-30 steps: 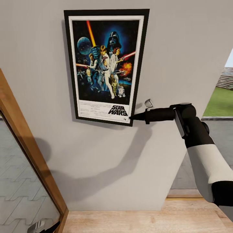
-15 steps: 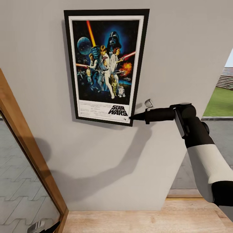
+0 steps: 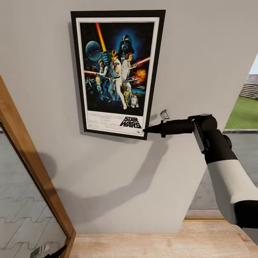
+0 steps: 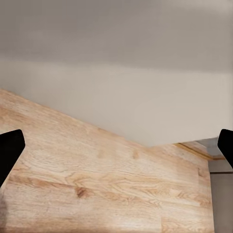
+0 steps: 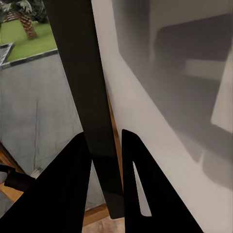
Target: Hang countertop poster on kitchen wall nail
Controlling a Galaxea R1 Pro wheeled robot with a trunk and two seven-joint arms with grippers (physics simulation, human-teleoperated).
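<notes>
So we've got the poster up flat against the grey wall, upright in portrait, with the STAR WARS strip at its bottom edge. It sits high in the head view, well above the wooden floor.

Our right tool reaches in from the right side, arm stretched out roughly level, and the tip meets the poster's lower right corner. From the right wrist camera we can see the black frame edge running straight down between the two dark fingers, which are pressed in on it from both sides, so the tool is pinching the frame. The arm throws a long shadow across the wall below the poster.

Our left tool is spread wide: its two black fingertips sit at opposite edges of the left wrist picture with nothing between them, looking at the wooden floor and the base of the wall.

There's a wooden-framed glass panel at the left of the head view, and through an opening on the right we see some green grass outside.
</notes>
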